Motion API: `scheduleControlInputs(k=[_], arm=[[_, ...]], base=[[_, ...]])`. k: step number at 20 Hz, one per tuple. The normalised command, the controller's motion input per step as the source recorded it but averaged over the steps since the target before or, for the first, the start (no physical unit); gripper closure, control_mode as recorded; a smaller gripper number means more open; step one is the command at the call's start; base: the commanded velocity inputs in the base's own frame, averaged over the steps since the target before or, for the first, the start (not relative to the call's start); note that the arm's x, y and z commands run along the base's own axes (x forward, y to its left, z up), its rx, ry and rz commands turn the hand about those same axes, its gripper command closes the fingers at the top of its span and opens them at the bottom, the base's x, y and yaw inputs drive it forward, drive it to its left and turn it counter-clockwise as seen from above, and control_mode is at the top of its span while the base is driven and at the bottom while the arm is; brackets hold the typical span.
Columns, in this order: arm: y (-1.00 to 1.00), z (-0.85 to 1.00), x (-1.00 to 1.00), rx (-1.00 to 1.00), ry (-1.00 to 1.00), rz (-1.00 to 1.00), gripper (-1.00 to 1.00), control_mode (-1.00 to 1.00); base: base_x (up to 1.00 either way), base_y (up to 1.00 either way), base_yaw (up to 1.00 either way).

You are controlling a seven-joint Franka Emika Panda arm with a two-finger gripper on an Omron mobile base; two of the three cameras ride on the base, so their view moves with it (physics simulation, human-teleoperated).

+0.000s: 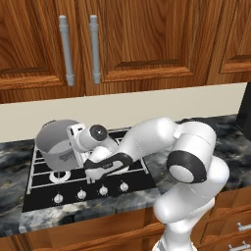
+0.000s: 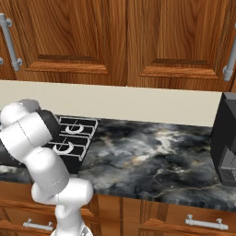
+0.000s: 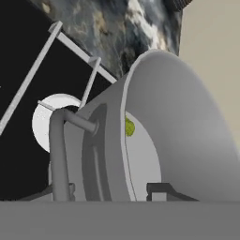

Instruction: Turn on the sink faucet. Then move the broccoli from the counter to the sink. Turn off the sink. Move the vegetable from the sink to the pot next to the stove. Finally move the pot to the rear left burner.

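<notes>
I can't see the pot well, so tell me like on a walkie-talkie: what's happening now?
Tool open around pot rim. Pot on stove, rear left. Broccoli inside pot. Nothing in the way.

White arm at left, stove behind it — marbled counter, wooden cabinets above

We see brown wooden wall cabinets across twelve o'clock, two grey bar handles hanging upright side by side at eleven. A cream backsplash runs beneath them. At three o'clock stands a black appliance (cut off by the edge). Lower drawers carry pale handles.
</notes>
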Motion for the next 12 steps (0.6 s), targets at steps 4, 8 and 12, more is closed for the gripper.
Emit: scheduleControlInputs(k=[4,8,12], arm=[[0.22,0.0,0.31,0.0,0.0,0.0,1.0,-1.0],[0.26,-0.04,0.29,0.0,0.0,0.0,1.0,-1.0],[0.19,-0.04,0.22,0.0,0.0,0.0,1.0,-1.0]], base=[[0.0,0.0,0.0],[0.0,0.0,0.0],[0.0,0.0,0.0]])
